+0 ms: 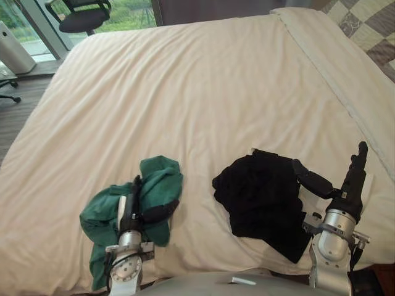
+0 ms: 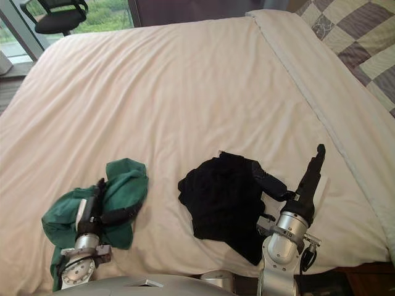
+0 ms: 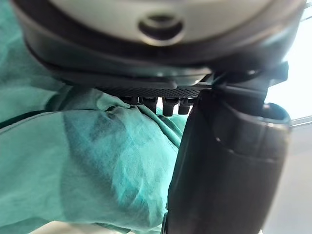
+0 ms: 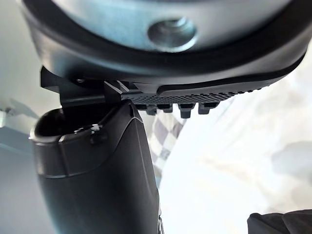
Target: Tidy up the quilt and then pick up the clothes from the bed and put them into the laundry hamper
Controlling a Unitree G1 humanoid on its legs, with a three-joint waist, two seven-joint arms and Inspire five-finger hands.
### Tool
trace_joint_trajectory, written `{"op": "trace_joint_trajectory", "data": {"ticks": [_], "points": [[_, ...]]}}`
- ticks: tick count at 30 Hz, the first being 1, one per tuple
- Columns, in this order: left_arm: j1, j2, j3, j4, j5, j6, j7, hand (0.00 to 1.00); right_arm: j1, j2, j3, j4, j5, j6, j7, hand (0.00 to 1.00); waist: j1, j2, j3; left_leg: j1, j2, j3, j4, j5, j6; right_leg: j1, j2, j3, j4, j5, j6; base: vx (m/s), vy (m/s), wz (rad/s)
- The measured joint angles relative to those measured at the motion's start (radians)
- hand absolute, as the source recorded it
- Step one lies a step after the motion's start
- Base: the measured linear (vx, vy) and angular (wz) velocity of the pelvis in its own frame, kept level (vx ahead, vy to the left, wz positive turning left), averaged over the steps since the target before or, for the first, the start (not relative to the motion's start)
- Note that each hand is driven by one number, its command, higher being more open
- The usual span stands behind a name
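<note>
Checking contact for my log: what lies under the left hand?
The green garment, bunched on the cream quilt, lies under the left hand. Whatever the cloth covers beneath the palm is hidden.

At eleven o'clock a black office chair is set before a daylit window, and grey wood floor is seen at nine o'clock.

Head stereo pair looks down, sharing the bed — wrist cameras close behind each robot hand.
</note>
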Motion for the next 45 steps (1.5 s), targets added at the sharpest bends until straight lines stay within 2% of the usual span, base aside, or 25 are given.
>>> {"op": "trace_joint_trajectory", "data": {"ticks": [4, 9, 14, 17, 19, 20, 21, 23, 27, 31, 35, 37, 38, 40, 42, 43, 44, 45], "points": [[-0.046, 0.025, 0.034, 0.092, 0.089, -0.021, 0.019, 0.00, 0.015, 0.000, 0.043, 0.003, 0.002, 0.000, 0.002, 1.00, 0.008, -0.007, 0.001, 0.001, -0.006, 0.008, -0.002, -0.002, -0.003, -0.004, -0.005, 0.002, -0.003, 0.011, 0.004, -0.06, 0.024, -0.01], [-0.141, 0.051, 0.055, 0.199, 0.105, -0.023, 0.048, 0.00, 0.005, -0.004, 0.105, 0.061, 0.002, 0.001, 0.036, 1.00, 0.027, -0.016, 0.001, -0.003, -0.014, 0.019, -0.008, -0.003, -0.003, -0.004, -0.005, 0.008, -0.036, 0.037, 0.011, -0.08, 0.035, -0.06], [-0.214, 0.072, 0.074, 0.281, 0.105, -0.039, 0.053, 0.00, -0.043, -0.026, 0.156, 0.217, -0.005, 0.004, 0.064, 1.00, 0.028, -0.023, 0.002, -0.035, -0.017, 0.008, -0.009, -0.004, -0.001, -0.022, -0.006, 0.001, -0.053, 0.052, 0.015, -0.06, 0.011, 0.05], [-0.255, 0.090, 0.074, 0.314, 0.105, -0.042, 0.060, 0.00, -0.089, -0.079, 0.195, 0.376, -0.066, 0.020, 0.092, 1.00, 0.029, -0.031, 0.009, -0.043, -0.018, -0.006, -0.011, -0.003, -0.002, -0.018, -0.005, -0.006, -0.065, 0.056, 0.015, -0.04, 0.000, 0.10], [-0.271, 0.105, 0.060, 0.329, 0.105, -0.045, 0.061, 0.00, -0.139, -0.118, 0.213, 0.511, -0.120, 0.002, 0.105, 1.00, 0.026, -0.027, 0.008, -0.054, -0.022, -0.021, -0.023, 0.007, -0.002, -0.014, -0.002, -0.023, -0.092, 0.073, 0.013, -0.04, 0.006, 0.15], [-0.272, 0.116, 0.049, 0.334, 0.105, -0.057, 0.064, 0.00, -0.160, -0.133, 0.212, 0.564, -0.148, -0.019, 0.106, 0.00, 0.024, -0.025, 0.007, -0.055, -0.030, -0.027, -0.040, 0.024, 0.002, -0.010, -0.004, -0.028, -0.107, 0.085, 0.010, -0.03, 0.018, 0.14], [-0.275, 0.121, 0.047, 0.339, 0.105, -0.063, 0.067, 0.00, -0.173, -0.140, 0.211, 0.597, -0.157, -0.028, 0.106, 0.00, 0.024, -0.026, 0.007, -0.055, -0.032, -0.029, -0.045, 0.034, 0.000, -0.009, -0.004, -0.029, -0.112, 0.092, 0.008, -0.05, 0.015, 0.11], [-0.303, 0.147, 0.043, 0.361, 0.105, -0.066, 0.078, 0.00, -0.245, -0.148, 0.206, 0.719, -0.156, -0.060, 0.101, 0.00, 0.025, -0.049, 0.019, -0.059, -0.036, -0.044, -0.048, 0.071, 0.002, 0.005, -0.003, -0.048, -0.137, 0.119, -0.004, -0.08, -0.004, 0.12], [-0.355, 0.183, 0.030, 0.401, 0.103, -0.075, 0.081, 0.00, -0.361, -0.189, 0.195, 0.860, -0.156, -0.067, 0.099, 0.00, 0.023, -0.076, 0.019, -0.069, -0.048, -0.077, -0.084, 0.117, 0.007, 0.009, -0.002, -0.077, -0.166, 0.143, -0.011, -0.14, -0.009, 0.15], [-0.384, 0.188, 0.004, 0.398, 0.097, -0.076, 0.079, 0.00, -0.434, -0.264, 0.214, 0.909, -0.153, -0.059, 0.121, 0.00, 0.022, -0.059, 0.028, -0.068, -0.046, -0.103, -0.142, 0.117, 0.007, 0.008, 0.021, -0.096, -0.206, 0.150, 0.001, -0.18, 0.011, 0.14], [-0.348, 0.184, -0.002, 0.351, 0.019, -0.076, 0.065, 0.00, -0.432, -0.286, 0.298, 0.879, -0.110, -0.058, 0.150, 0.00, 0.024, -0.055, 0.035, -0.078, -0.042, -0.111, -0.165, 0.118, 0.002, -0.004, 0.035, -0.095, -0.225, 0.160, -0.002, -0.16, 0.000, 0.02], [-0.332, 0.168, 0.005, 0.312, -0.086, -0.084, 0.044, 0.00, -0.407, -0.289, 0.337, 0.835, -0.042, -0.064, 0.171, 0.00, 0.028, -0.065, 0.041, -0.127, -0.047, -0.140, -0.162, 0.121, 0.003, -0.028, 0.031, -0.118, -0.216, 0.157, 0.000, -0.04, -0.005, 0.26], [-0.332, 0.160, 0.005, 0.298, -0.117, -0.087, 0.042, 0.00, -0.400, -0.293, 0.341, 0.827, -0.020, -0.069, 0.171, 0.00, 0.028, -0.057, 0.037, -0.153, -0.049, -0.159, -0.155, 0.125, 0.006, -0.045, 0.027, -0.136, -0.206, 0.156, -0.003, 0.02, -0.035, 0.69], [-0.334, 0.122, -0.006, 0.249, -0.238, -0.115, 0.031, 0.00, -0.369, -0.333, 0.335, 0.781, 0.053, -0.083, 0.171, 0.00, 0.025, -0.063, 0.034, -0.249, -0.056, -0.238, -0.145, 0.148, 0.013, -0.106, 0.004, -0.224, -0.149, 0.135, -0.005, 0.04, -0.054, 1.14], [-0.333, 0.083, -0.018, 0.221, -0.345, -0.126, 0.022, 0.00, -0.318, -0.373, 0.303, 0.740, 0.100, -0.092, 0.171, 0.00, 0.025, -0.071, 0.040, -0.283, -0.075, -0.264, -0.166, 0.200, 0.045, -0.104, -0.021, -0.334, -0.089, 0.111, -0.013, 0.05, -0.041, 1.48], [-0.333, 0.062, -0.044, 0.214, -0.402, -0.125, 0.011, 0.00, -0.257, -0.372, 0.265, 0.716, 0.132, -0.089, 0.164, 0.00, 0.023, -0.082, 0.047, -0.304, -0.116, -0.226, -0.177, 0.268, 0.113, -0.081, -0.066, -0.429, -0.064, 0.102, -0.029, 0.04, 0.015, 1.93], [-0.318, 0.049, -0.064, 0.217, -0.458, -0.122, 0.000, 0.00, -0.200, -0.369, 0.232, 0.710, 0.151, -0.085, 0.159, 0.00, 0.019, -0.113, 0.041, -0.305, -0.129, -0.122, -0.161, 0.234, 0.210, -0.030, -0.091, -0.529, -0.066, 0.104, -0.028, 0.08, 0.085, 1.86], [-0.304, 0.048, -0.070, 0.219, -0.484, -0.123, -0.001, 0.00, -0.179, -0.368, 0.227, 0.709, 0.169, -0.079, 0.158, 0.00, 0.019, -0.119, 0.044, -0.302, -0.107, -0.012, -0.107, 0.171, 0.233, -0.003, -0.090, -0.561, -0.065, 0.103, -0.028, 0.12, 0.098, 1.41]]}}
